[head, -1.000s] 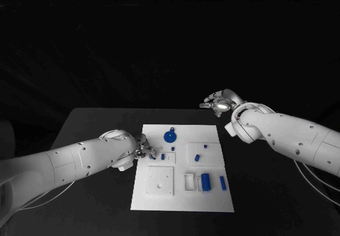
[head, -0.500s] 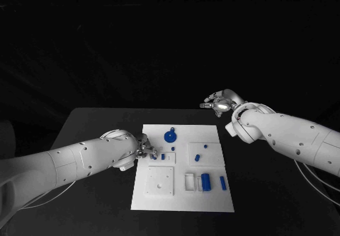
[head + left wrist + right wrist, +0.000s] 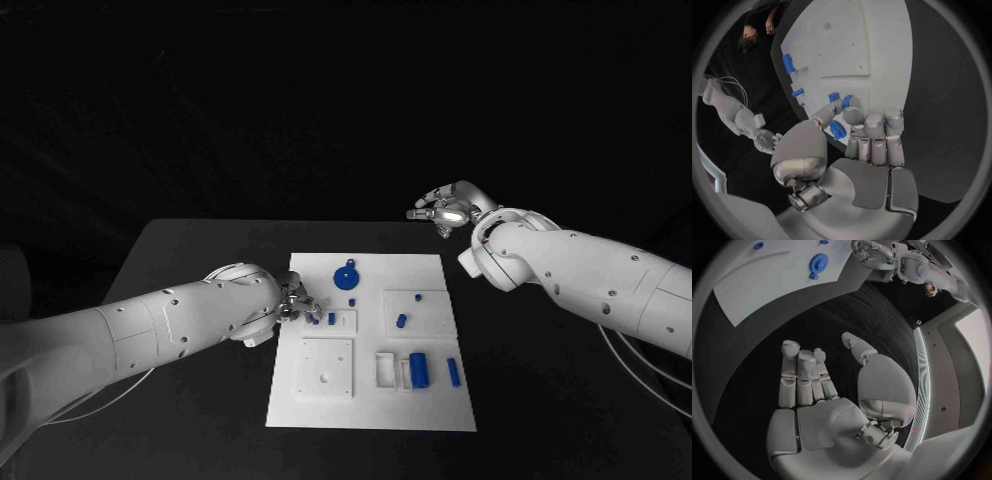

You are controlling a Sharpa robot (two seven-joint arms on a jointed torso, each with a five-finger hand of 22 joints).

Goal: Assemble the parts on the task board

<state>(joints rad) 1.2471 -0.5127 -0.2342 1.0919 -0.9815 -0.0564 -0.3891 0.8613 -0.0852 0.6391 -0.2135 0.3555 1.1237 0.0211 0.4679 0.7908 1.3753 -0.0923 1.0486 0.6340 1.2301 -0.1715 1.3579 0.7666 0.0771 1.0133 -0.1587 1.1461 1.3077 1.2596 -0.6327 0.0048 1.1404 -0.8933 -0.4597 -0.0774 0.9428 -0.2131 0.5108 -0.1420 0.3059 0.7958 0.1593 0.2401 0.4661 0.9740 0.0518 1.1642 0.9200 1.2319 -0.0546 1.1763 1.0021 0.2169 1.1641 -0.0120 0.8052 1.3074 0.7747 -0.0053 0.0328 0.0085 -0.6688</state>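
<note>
The white task board (image 3: 433, 405) lies mid-table, also seen from my left wrist (image 3: 879, 45) and right wrist (image 3: 773, 285). On it are a blue gear (image 3: 346, 277) (image 3: 819, 262), small blue pegs (image 3: 401, 322) and a long blue block (image 3: 418, 370). My left hand (image 3: 296, 305) (image 3: 864, 145) sits at the board's left edge with its fingers curled in. Its thumb and a finger pinch a small blue part (image 3: 312, 319) (image 3: 846, 100). My right hand (image 3: 444, 210) (image 3: 826, 390) hovers beyond the table's far edge, its fingers apart and holding nothing.
A white square plate (image 3: 327, 367) with small holes is fixed on the board's near left. A slim blue bar (image 3: 453, 372) lies near the board's right edge. Black table surface surrounds the board on every side.
</note>
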